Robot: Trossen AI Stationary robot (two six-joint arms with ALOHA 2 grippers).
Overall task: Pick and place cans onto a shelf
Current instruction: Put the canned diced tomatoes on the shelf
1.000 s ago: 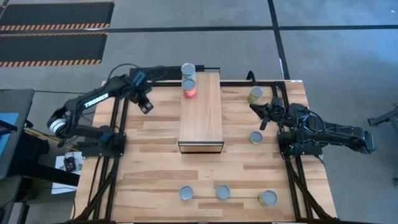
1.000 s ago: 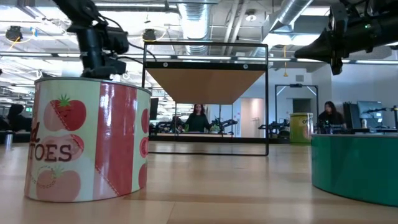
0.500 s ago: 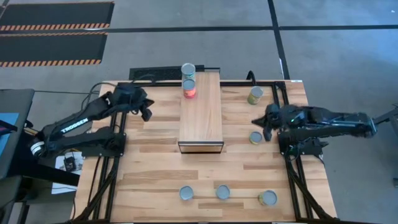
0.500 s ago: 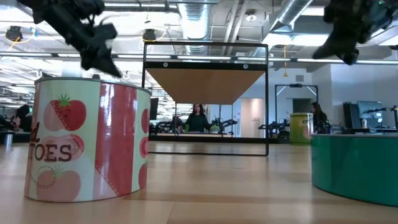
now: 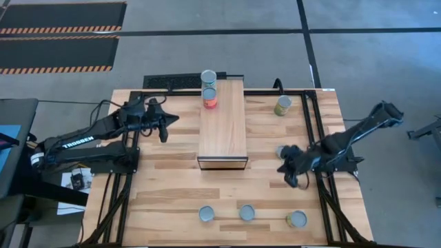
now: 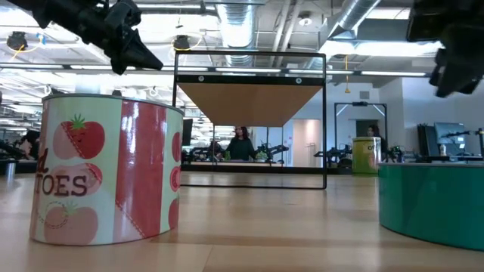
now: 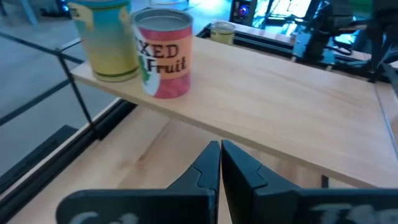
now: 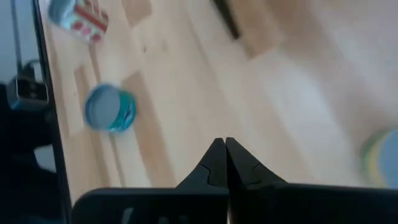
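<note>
Robotics lab, exposed ducts [image 6: 355,19], workstations [image 6: 446,140]

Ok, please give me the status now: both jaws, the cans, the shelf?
Left gripper shut, empty, beside the shelf. Right gripper shut, empty, above the table. Two cans on the shelf's far end. Nothing blocking.

Left arm extended across the table's left side, its left gripper [image 5: 163,129] with fingers pressed together, holding nothing. Right arm folded low at the right side; right gripper [image 5: 290,176] likewise closed and empty.
</note>
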